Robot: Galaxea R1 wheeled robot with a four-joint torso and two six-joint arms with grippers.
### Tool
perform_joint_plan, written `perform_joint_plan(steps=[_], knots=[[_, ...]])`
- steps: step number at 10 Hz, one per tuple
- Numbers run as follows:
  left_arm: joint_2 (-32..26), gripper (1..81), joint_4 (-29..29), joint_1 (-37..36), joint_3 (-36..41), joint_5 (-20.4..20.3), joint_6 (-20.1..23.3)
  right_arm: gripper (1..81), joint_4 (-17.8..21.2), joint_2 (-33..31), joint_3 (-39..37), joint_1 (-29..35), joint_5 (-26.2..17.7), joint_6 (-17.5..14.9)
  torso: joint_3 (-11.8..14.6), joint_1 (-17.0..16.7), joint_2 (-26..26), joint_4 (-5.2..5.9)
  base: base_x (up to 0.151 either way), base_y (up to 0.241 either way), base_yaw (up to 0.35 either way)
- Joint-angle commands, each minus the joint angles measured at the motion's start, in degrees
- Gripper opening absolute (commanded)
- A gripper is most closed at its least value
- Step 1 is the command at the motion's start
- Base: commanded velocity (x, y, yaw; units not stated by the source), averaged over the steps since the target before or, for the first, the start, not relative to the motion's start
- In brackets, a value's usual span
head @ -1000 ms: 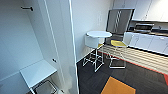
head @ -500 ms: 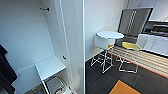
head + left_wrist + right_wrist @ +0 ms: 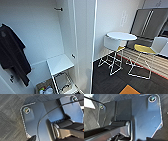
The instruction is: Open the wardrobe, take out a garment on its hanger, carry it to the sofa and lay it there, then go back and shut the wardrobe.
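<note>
One open wardrobe [image 3: 75,37], dark shirt [image 3: 12,52] hanging inside

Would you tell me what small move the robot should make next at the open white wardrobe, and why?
Probably a slight turn to its left, to face the tall white wardrobe squarely: its open interior, with a dark grey-black shirt hanging inside, sits at the head view's left, and its white door stands edge-on at centre.
</note>
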Motion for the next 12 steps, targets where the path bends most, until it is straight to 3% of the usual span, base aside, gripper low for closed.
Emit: perform_joint_plan(steps=[1, 12], knots=[[-0.1, 81.1, -0.1, -2.8, -0.1, 3.6, -0.2, 81.1, 0.1, 0.4, 0.1, 2.0, -2.6, -0.3, 0.0, 0.0, 0.0, 0.00, 0.000, 0.000, 0.291], [0.3, 81.1, 0.3, -2.4, -0.1, 3.6, -0.1, 81.1, 0.1, 0.5, 0.1, 1.9, -2.5, -0.3, 0.0, 0.0, 0.0, 0.00, 0.000, 0.000, 0.291]])
